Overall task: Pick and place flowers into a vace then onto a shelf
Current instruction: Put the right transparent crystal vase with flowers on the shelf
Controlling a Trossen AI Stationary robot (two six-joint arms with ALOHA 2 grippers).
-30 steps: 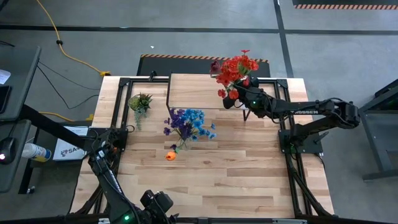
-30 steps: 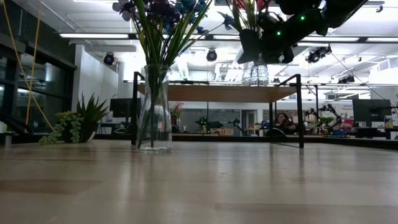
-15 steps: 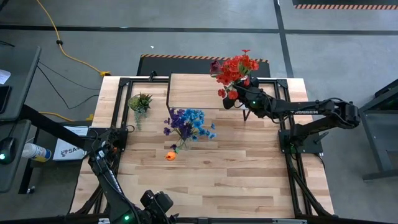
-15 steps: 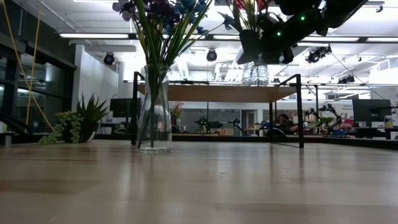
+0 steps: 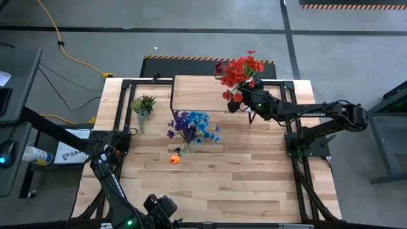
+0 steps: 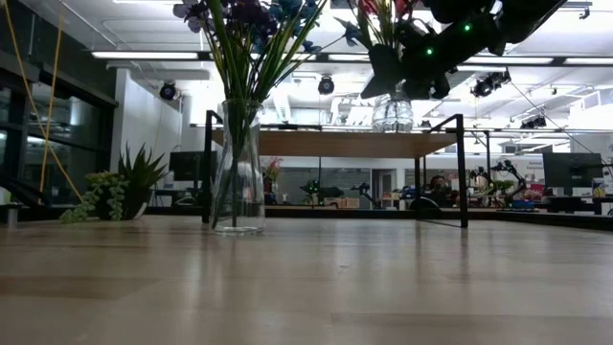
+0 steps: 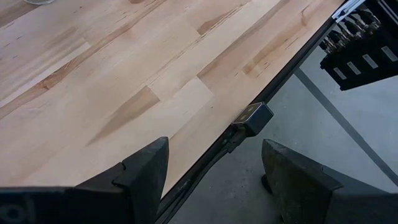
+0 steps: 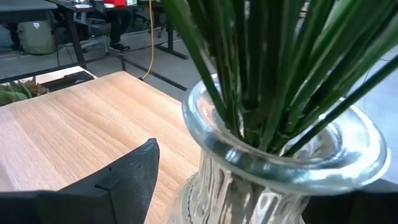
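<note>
**On the shelf's right end: red bunch in its vase, right jaws spread around the neck**

At the right end of the shelf (image 5: 198, 93), a ribbed glass vase (image 6: 394, 113) standing upright on the light plank top, base resting on the wood. Packed with green stems, topped by the red flowers (image 5: 241, 70), which lean out past the shelf's back right corner. Right gripper (image 6: 407, 79) reaching in from the shelf's right side, level with the vase's neck, one dark finger (image 8: 134, 177) on each side of the glass. Jaws wide, with a clear strip of shelf top showing between that finger and the rim; on the far side of the rim, cannot tell whether the other finger touches. Nothing lifted: vase carried by the shelf, not by the gripper.

Just in front of the shelf, down on the table (image 5: 254, 184), a second, taller clear vase (image 6: 238, 168) upright, holding the blue and purple flowers (image 5: 192, 124). Farther out in front of the shelf, beyond that vase, one orange bloom (image 5: 173, 159) leaning out of it on its stem, above the table. Off the shelf's left end, a small green spiky plant (image 5: 143, 104) on the table.

Left gripper (image 7: 214, 162) well away from the shelf, at the table's front, a little left of centre, hanging over the table's edge. Jaws wide apart, nothing between them, only bare planks and floor seen past the fingers
</note>
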